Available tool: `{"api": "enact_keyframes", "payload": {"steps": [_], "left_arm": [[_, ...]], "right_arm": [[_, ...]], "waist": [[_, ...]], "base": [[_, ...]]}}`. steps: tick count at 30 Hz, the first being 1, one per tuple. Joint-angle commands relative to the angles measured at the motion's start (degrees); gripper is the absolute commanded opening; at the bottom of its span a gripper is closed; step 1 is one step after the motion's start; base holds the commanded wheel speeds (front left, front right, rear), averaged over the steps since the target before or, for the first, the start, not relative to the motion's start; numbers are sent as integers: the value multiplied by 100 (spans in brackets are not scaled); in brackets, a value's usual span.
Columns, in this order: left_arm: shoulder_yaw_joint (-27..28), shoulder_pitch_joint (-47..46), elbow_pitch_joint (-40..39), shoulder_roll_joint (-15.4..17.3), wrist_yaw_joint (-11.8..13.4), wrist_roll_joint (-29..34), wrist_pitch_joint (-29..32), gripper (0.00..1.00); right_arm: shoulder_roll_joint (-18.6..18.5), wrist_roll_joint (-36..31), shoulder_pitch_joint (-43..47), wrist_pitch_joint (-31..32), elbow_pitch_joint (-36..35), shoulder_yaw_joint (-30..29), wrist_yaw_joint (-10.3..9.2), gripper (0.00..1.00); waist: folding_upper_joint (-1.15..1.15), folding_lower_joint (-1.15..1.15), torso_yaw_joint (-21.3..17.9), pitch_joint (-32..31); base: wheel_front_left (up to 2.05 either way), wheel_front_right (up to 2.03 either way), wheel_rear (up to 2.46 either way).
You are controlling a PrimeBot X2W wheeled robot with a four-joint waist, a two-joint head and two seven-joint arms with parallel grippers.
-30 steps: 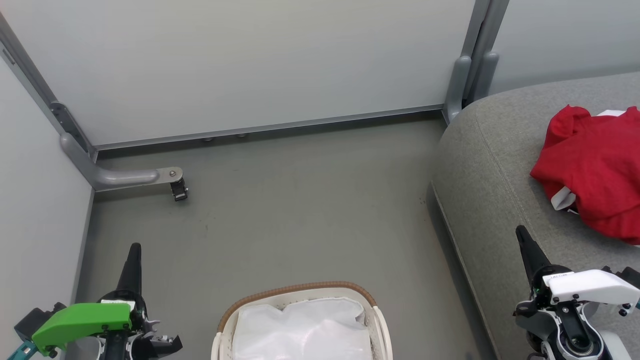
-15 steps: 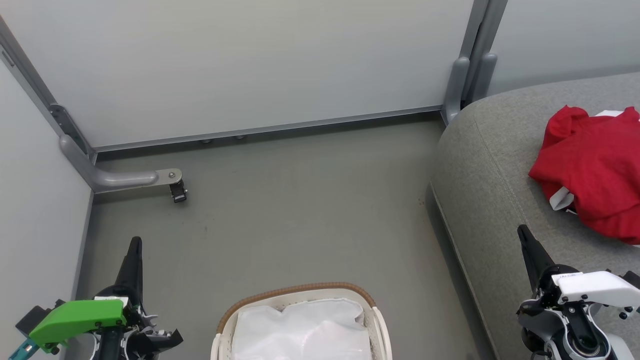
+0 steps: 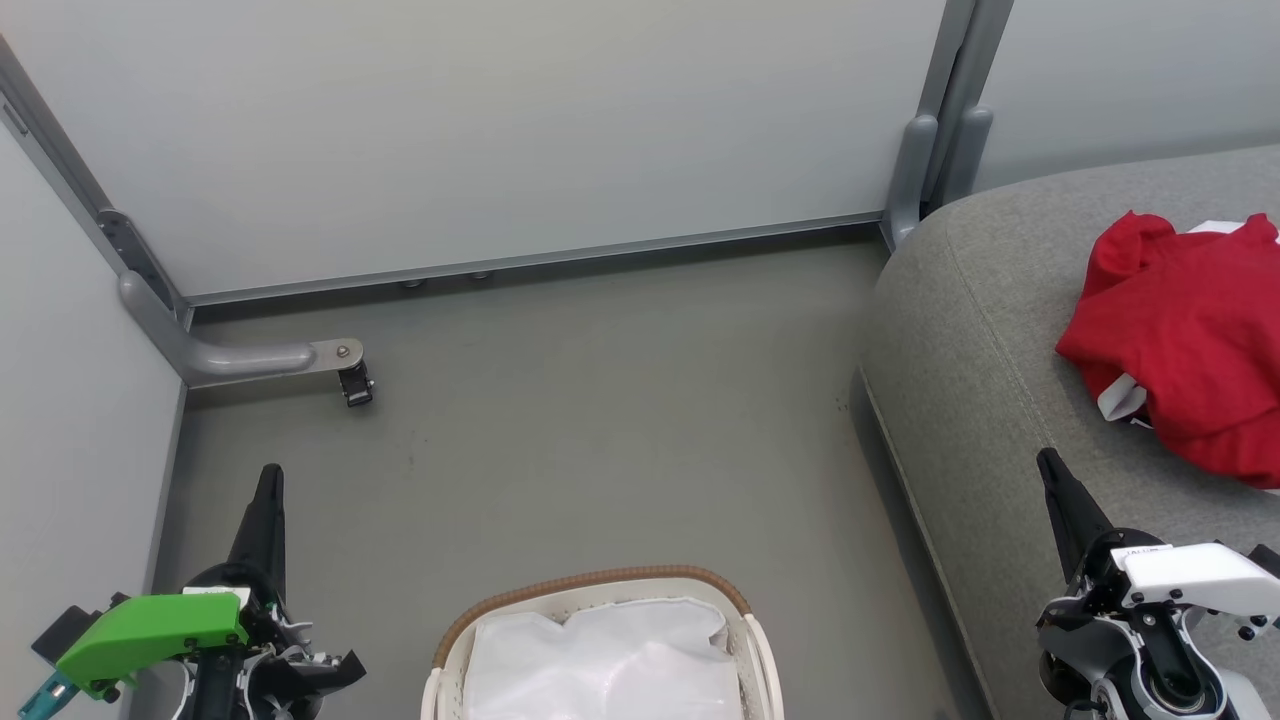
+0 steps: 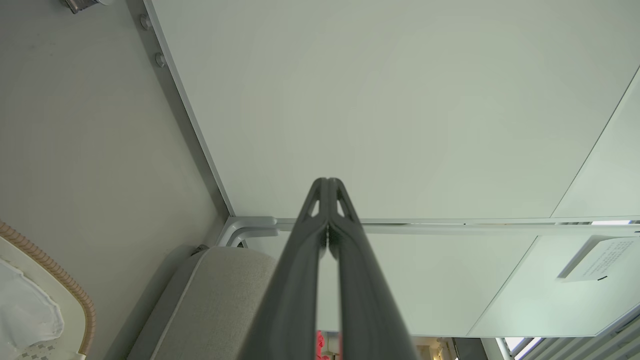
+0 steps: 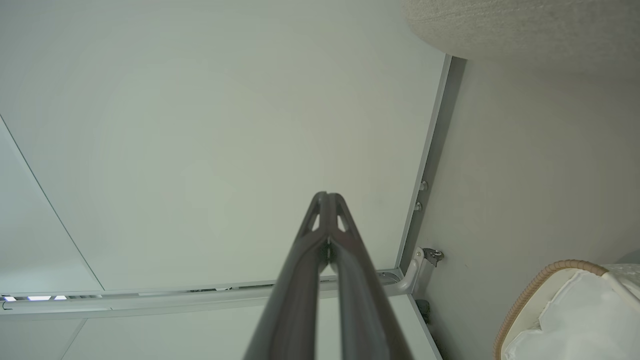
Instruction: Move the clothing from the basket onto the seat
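The red clothing (image 3: 1185,340) lies bunched on the grey seat (image 3: 990,330) at the right, with a bit of white trim showing. The white basket (image 3: 745,620) with its tan braided rim sits on the floor at the bottom centre; only its white liner shows inside. My left gripper (image 3: 270,472) is shut and holds nothing, low at the left, beside the basket. My right gripper (image 3: 1047,457) is shut too, over the seat's front, below the clothing. Both wrist views show shut fingertips, left (image 4: 327,181) and right (image 5: 326,195), pointing at the pale wall.
Pale partition panels (image 3: 500,130) wall in the back and left. A grey metal foot with a small caster (image 3: 355,382) juts onto the floor at the left. Grey posts (image 3: 935,160) stand by the seat's corner. Bare grey floor (image 3: 600,420) lies between basket and wall.
Both grippers stay shut. The left gripper's tip has crept slightly up the picture. The right one barely shifted. The clothing and the basket lie as before.
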Motion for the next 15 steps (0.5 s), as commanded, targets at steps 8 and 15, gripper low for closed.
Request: {"api": "enact_keyframes", "payload": {"steps": [8,15], "left_arm": [[16,-63,-6,40,2,-16,20,0],[16,-63,-6,40,2,-16,20,0]], "right_arm": [[-34,23,63,8,-21,-13,-2,0],[-34,23,63,8,-21,-13,-2,0]], "waist": [[0,0,0,0],[0,0,0,0]], "base": [[0,0,0],[0,0,0]]}}
